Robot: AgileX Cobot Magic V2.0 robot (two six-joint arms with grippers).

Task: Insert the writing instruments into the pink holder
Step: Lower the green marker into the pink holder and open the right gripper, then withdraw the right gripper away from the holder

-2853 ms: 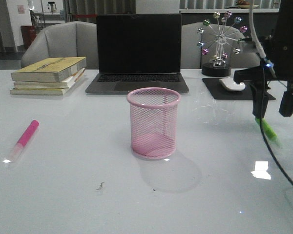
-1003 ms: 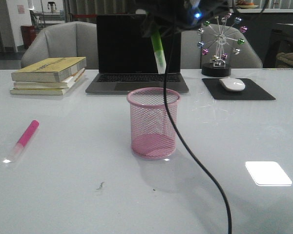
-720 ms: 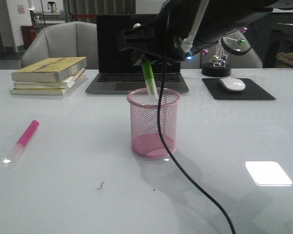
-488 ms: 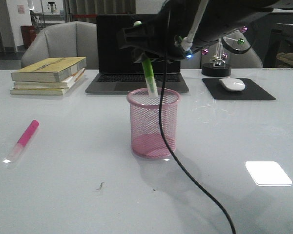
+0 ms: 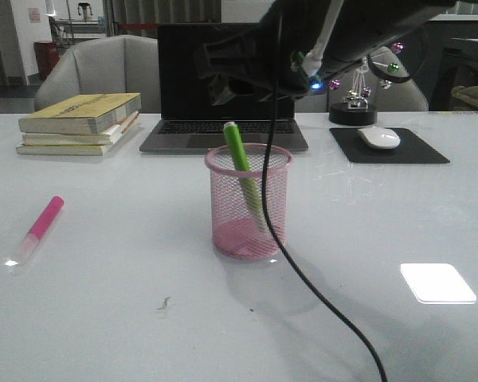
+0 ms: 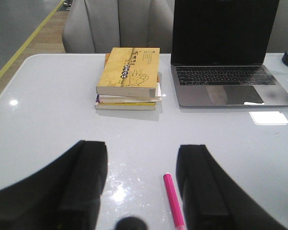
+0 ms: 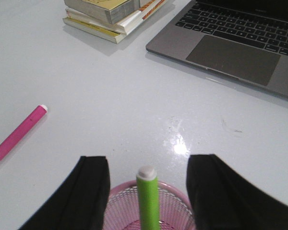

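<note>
One green marker (image 5: pixel 244 177) leans inside the pink holder (image 5: pixel 249 203); right gripper (image 7: pixel 148 194) jaws spread, empty, directly above. The left gripper (image 6: pixel 141 184), jaws wide and empty, should close squarely on the pink marker (image 6: pixel 173 201) lying on the counter (image 5: pixel 103 302).

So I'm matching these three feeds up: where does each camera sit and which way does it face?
Front: behind the table, facing forward at the cup; right arm overhead.
Left wrist: above the pink pen, facing books; open fingers show.
Right wrist: above the green pen, fingers apart.
All share the laptop.
</note>
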